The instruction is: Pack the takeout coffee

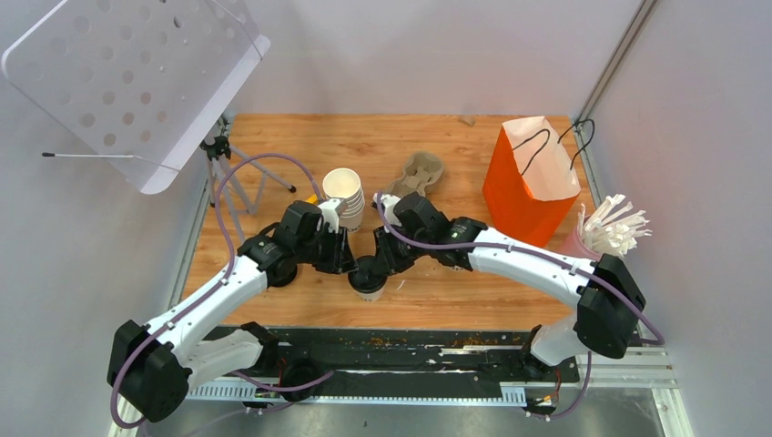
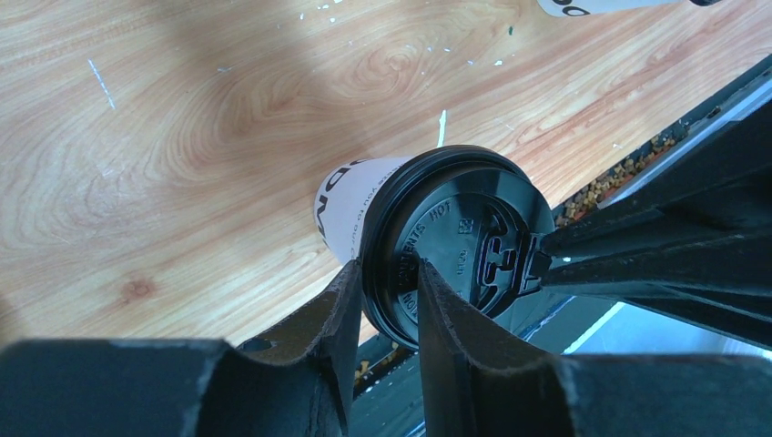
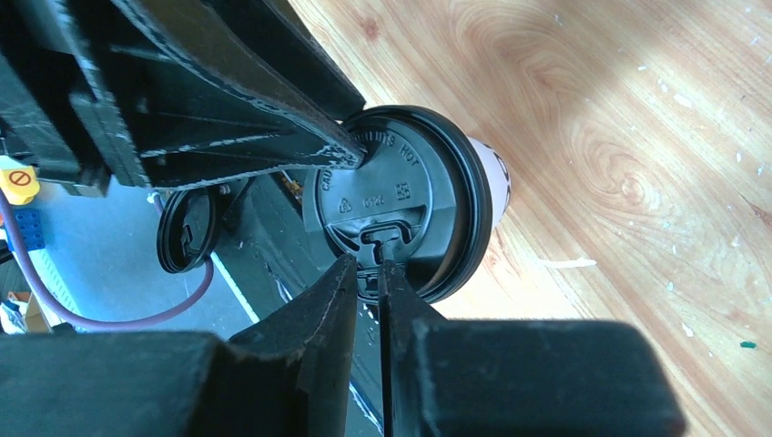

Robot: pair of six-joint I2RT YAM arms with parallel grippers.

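The takeout coffee [image 1: 369, 279], a white paper cup with dark lettering [image 2: 346, 205] and a round black lid [image 2: 455, 228], stands on the wooden table near its front edge, between both grippers. My left gripper [image 2: 390, 278] is part open at the lid's rim, one finger outside the rim and one on top; in the top view it [image 1: 352, 266] is at the cup's left. My right gripper [image 3: 369, 266] is shut on the lid [image 3: 401, 187] at its sip tab from the opposite side; in the top view it [image 1: 388, 264] is at the cup's right.
A stack of lidless white cups [image 1: 344, 193] and a cardboard cup carrier [image 1: 417, 171] lie behind. An open orange paper bag [image 1: 528, 182] stands at the back right, with white stirrers [image 1: 612, 228] beside it. A loose black lid [image 3: 187, 229] lies below the table edge. A tripod [image 1: 223, 159] stands at the left.
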